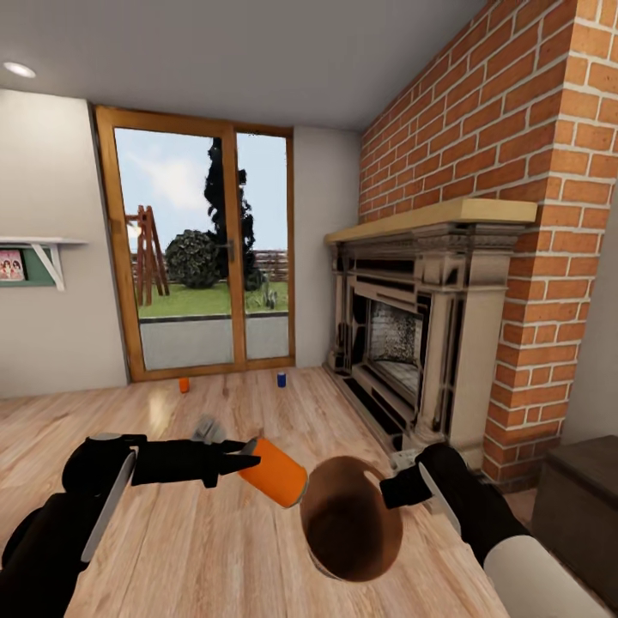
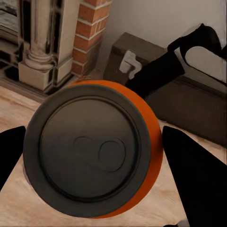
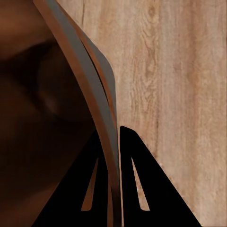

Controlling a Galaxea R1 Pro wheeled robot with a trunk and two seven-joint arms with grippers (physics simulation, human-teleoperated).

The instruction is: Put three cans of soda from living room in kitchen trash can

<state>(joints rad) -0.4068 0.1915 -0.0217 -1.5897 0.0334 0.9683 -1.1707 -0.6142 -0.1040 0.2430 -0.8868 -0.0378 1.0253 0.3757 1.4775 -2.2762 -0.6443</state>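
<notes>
Living room, by the fireplace (image 1: 412, 335).

- Left gripper (image 1: 243, 457): closed on one orange can (image 1: 276, 471), held level, just beside the bucket's mouth.
- Right gripper (image 1: 396, 481): pinched on the rim of the bucket (image 1: 319, 549), carried above the floor (image 1: 215, 549).
- Second orange can (image 1: 184, 385) and blue can (image 1: 281, 379): standing near the glass doors (image 1: 202, 249), not yet collected.
- No can visibly in the bucket; kitchen trip judged outstanding.
</notes>
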